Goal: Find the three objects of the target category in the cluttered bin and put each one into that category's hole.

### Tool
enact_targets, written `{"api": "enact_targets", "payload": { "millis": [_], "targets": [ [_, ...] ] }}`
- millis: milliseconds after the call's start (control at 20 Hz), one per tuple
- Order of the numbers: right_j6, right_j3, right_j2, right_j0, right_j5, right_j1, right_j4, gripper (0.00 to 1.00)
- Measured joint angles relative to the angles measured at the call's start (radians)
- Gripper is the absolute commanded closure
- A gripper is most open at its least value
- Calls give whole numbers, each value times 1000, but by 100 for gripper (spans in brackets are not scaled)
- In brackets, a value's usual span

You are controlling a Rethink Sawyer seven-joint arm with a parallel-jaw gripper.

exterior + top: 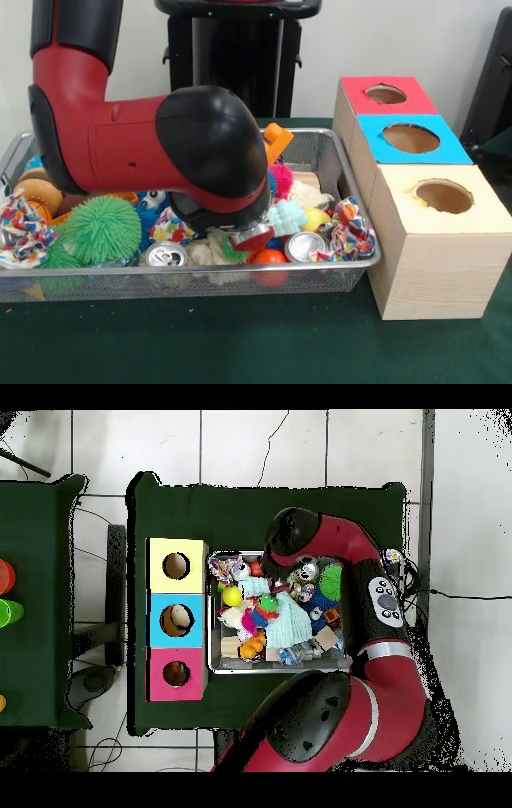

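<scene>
Bin (364,260): a wire mesh basket is being shown on the green table (240,344), packed with toys, just beside the wooden box row.
Clutter: a green spiky ball (100,230), two drink cans (166,256) (304,246), an orange ball (270,258), a pale blue knobbly block (286,217) and patterned fabric scrunchies (352,228) are being seen.
Holes: a red box (384,94), a blue box (410,138) and a yellow box (442,196) are being lined up, each with a round hole on top.
Arm (144,152): it is being bent low over the bin's middle.
Gripper (252,236): it is being hidden among the toys near the orange ball; whether the pincer is spread or pressed together cannot be told.
</scene>
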Motion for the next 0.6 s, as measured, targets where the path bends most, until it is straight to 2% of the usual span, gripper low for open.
{"api": "enact_targets", "payload": {
  "millis": [350, 600],
  "targets": [
    [0, -89, 1, 2, 44, 55, 5, 0],
    [0, -216, 6, 14, 202, 109, 5, 0]
  ]
}}
